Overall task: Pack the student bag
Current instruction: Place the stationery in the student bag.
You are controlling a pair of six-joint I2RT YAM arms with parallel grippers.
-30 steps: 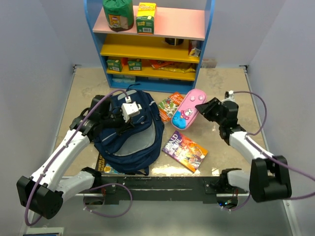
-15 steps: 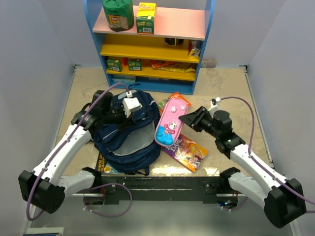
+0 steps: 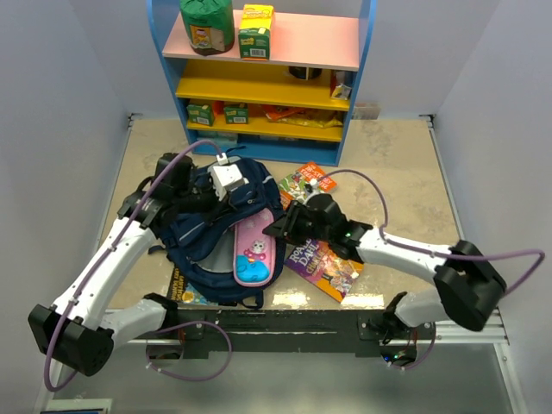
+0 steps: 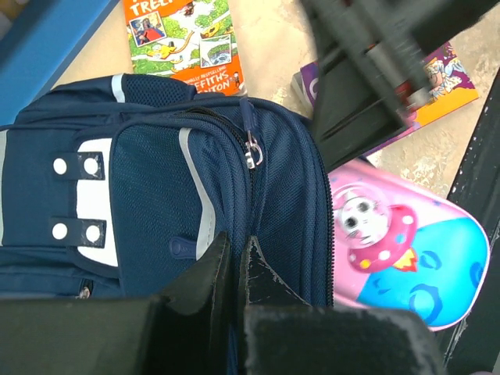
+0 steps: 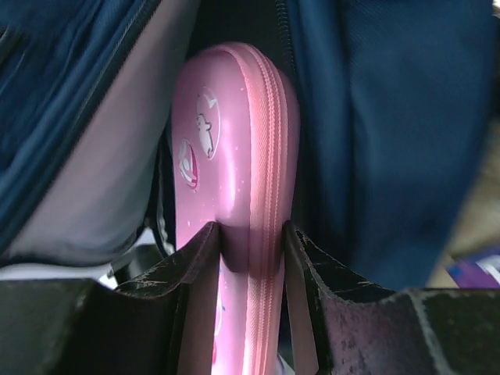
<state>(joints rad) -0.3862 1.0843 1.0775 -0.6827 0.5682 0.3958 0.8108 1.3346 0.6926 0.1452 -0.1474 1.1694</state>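
Note:
The student bag (image 3: 207, 246) lies at centre-left, navy with grey-white patches, its main compartment gaping toward me. My left gripper (image 3: 235, 200) is shut on a fold of the bag's fabric by the zip (image 4: 235, 248). A pink pencil case (image 3: 253, 253) with a cartoon face sits partly in the opening, lying against the bag's grey lining (image 5: 101, 156). My right gripper (image 3: 274, 230) is shut on the case's upper end, one finger on each flat side (image 5: 251, 230). In the left wrist view the pencil case (image 4: 398, 242) shows to the right of the navy bag (image 4: 156, 180).
An orange book (image 3: 304, 183) and a purple book (image 3: 332, 263) lie right of the bag. Another book (image 3: 183, 293) pokes out from under the bag's near edge. A blue shelf unit (image 3: 263, 86) with boxes and packets stands at the back.
My right gripper has carried the pink pencil case leftward from beside the books, turned it and moved it into the bag's opening. The left gripper has kept its hold on the bag.

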